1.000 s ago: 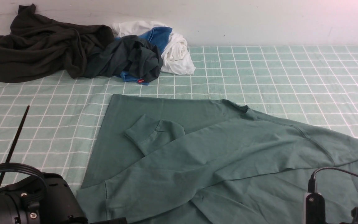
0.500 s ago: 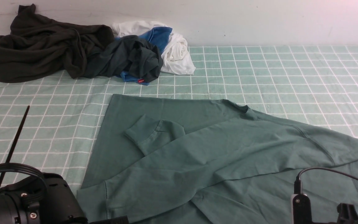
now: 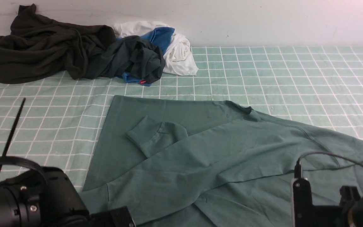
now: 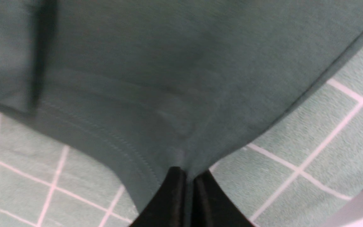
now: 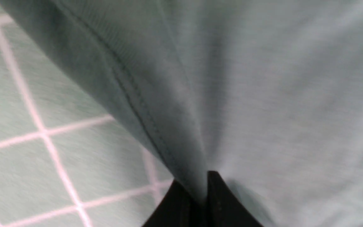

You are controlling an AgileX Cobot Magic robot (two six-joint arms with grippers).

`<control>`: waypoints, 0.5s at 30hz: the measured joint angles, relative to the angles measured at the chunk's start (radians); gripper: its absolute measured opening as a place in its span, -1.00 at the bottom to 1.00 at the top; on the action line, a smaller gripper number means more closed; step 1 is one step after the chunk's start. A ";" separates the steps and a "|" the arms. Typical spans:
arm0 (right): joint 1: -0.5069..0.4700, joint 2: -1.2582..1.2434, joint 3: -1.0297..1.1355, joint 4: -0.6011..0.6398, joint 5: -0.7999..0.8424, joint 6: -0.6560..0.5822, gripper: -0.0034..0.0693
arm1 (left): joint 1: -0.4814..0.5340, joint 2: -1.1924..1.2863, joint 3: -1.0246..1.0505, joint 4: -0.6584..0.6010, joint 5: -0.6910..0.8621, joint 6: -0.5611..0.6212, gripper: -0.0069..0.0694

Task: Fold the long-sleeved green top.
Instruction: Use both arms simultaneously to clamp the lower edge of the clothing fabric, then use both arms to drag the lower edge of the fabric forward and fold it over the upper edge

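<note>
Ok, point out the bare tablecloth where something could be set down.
Widest: checked green tablecloth at far right, between wall and green long-sleeved top. Narrower strip left of the top. Far left is crowded by the heap of dark, blue and white clothes.

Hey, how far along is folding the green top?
Early. One sleeve already lies folded across the green top. The left hand and right hand are each shut on its near edge. The body folds remain: it lies spread across the checked table.
</note>
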State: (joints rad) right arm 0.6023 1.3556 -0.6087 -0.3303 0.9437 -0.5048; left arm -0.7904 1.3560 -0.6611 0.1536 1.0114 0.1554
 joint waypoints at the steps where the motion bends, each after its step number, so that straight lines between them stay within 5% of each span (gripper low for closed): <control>1: -0.013 0.000 -0.062 -0.018 0.042 0.000 -0.87 | 0.032 0.000 -0.041 0.014 0.021 -0.011 -0.80; 9: -0.248 0.092 -0.473 0.110 0.029 -0.138 -0.87 | 0.338 0.054 -0.411 0.075 0.022 0.118 -0.80; 15: -0.360 0.305 -0.733 0.233 0.028 -0.283 -0.87 | 0.463 0.284 -0.742 0.086 0.005 0.215 -0.80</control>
State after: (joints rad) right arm 0.2421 1.6603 -1.3421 -0.0970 0.9718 -0.7876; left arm -0.3278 1.6396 -1.4036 0.2393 1.0165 0.3705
